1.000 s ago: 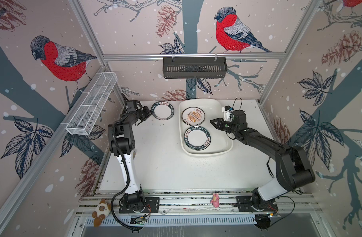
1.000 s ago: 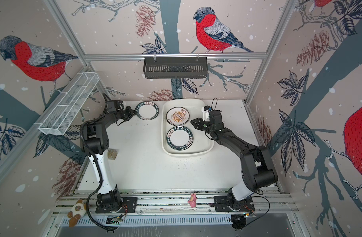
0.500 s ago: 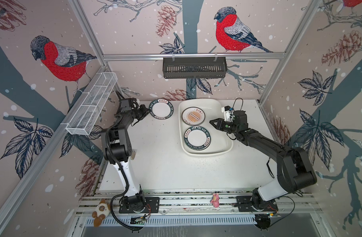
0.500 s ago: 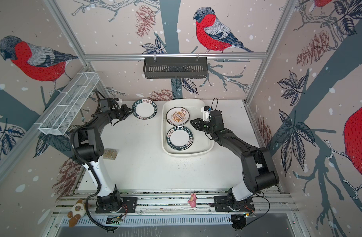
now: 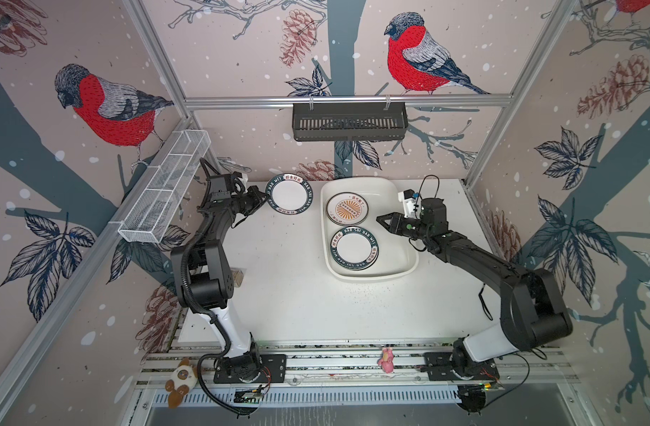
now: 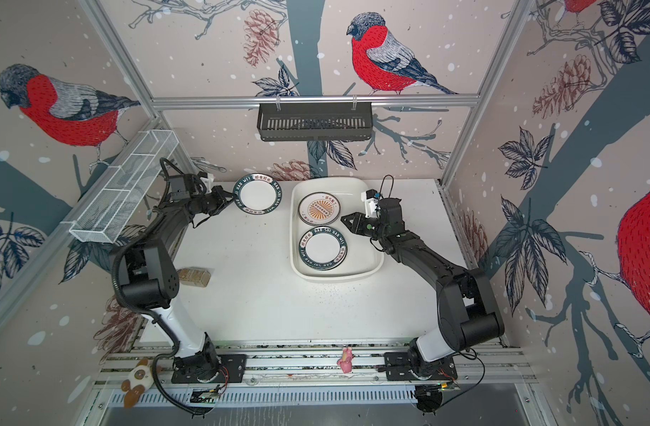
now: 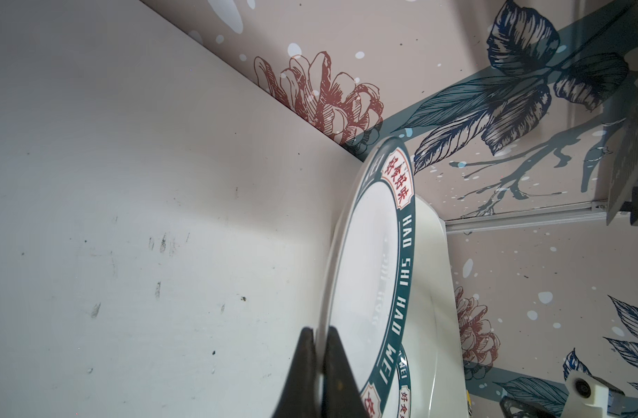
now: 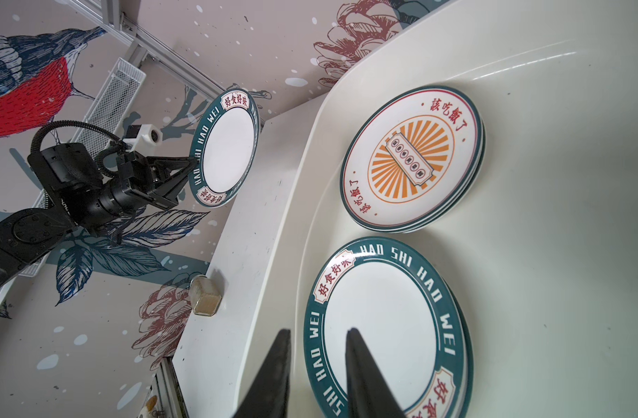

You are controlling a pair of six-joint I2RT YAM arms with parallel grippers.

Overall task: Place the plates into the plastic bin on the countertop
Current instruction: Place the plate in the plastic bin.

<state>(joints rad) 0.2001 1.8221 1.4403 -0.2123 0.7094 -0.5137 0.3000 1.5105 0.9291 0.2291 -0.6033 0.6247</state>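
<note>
Just left of the plastic bin (image 5: 360, 182), by its far corner, the left gripper (image 5: 265, 197) is clamped on the rim of a green-rimmed plate (image 5: 289, 194). It holds the plate clear of the counter (image 5: 286, 295) with the white face turned mostly upward. Both top views show the plate apart from the bin's wall, with a narrow gap between them. The left wrist view shows the gripper (image 7: 321, 347) pinching the plate's edge (image 7: 368, 289), with the bin's pale wall (image 7: 433, 282) right behind it.

Inside the bin, at its far end, lies a sunburst plate (image 5: 347, 209). In the right wrist view it (image 8: 411, 159) tops a small stack; I cannot count the plates under it. At the bin's near end lies a second green-rimmed plate (image 5: 354, 248), also with another rim showing beneath it.

Over the bin's right half hovers the right gripper (image 5: 379, 220), pointing toward the two stacks. Its jaws stand slightly apart with nothing between them (image 8: 319, 334).

Well left of the bin, beside the left arm, a small tan block (image 6: 194, 277) sits on the counter.
</note>
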